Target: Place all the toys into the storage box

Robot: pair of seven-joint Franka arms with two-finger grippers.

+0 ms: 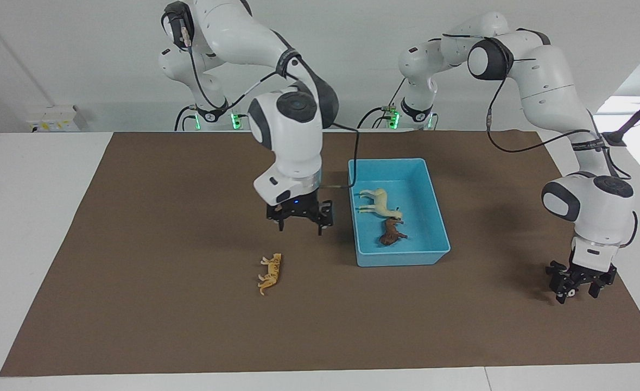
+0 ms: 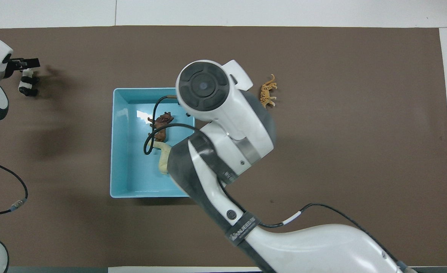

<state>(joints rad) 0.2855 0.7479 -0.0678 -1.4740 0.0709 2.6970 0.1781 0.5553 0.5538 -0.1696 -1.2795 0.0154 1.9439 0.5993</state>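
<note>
The light blue storage box (image 1: 401, 259) sits mid-table and also shows in the overhead view (image 2: 119, 151). In it lie the cream-white horse (image 1: 376, 202) and the brown lion (image 1: 391, 233). The orange tiger (image 1: 271, 273) lies on its side on the mat, beside the box toward the right arm's end. My right gripper (image 1: 301, 227) hangs open and empty above the mat between the tiger and the box. The panda (image 2: 27, 85) lies on its side near the left arm's end. My left gripper (image 1: 578, 294) is low over the panda, fingers apart on either side of it.
A brown mat (image 1: 162, 244) covers the white table. The right arm's wrist and forearm (image 2: 223, 125) cover part of the box in the overhead view. A cable (image 2: 14, 204) loops out in the air from the left arm.
</note>
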